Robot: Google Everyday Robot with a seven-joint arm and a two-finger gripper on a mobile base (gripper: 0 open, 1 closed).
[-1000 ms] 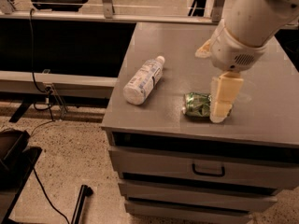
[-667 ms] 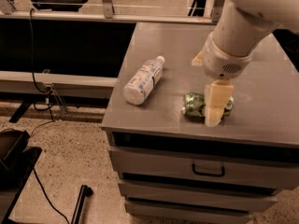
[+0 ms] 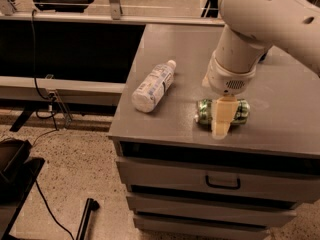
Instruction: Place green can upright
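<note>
The green can (image 3: 204, 112) lies on its side near the front edge of the grey cabinet top (image 3: 280, 129), its long axis running left to right. My gripper (image 3: 221, 120) hangs from the large white arm (image 3: 250, 29) and is down over the middle of the can, hiding the can's centre. The can's two ends show on either side of it.
A white plastic bottle (image 3: 152, 85) lies on its side to the left of the can, near the cabinet's left edge. Drawers with a handle (image 3: 222, 183) are below the top. Cables and a dark base lie on the speckled floor at left.
My gripper has moved left along the can, from its right end to its middle. The can and the bottle have not moved.
</note>
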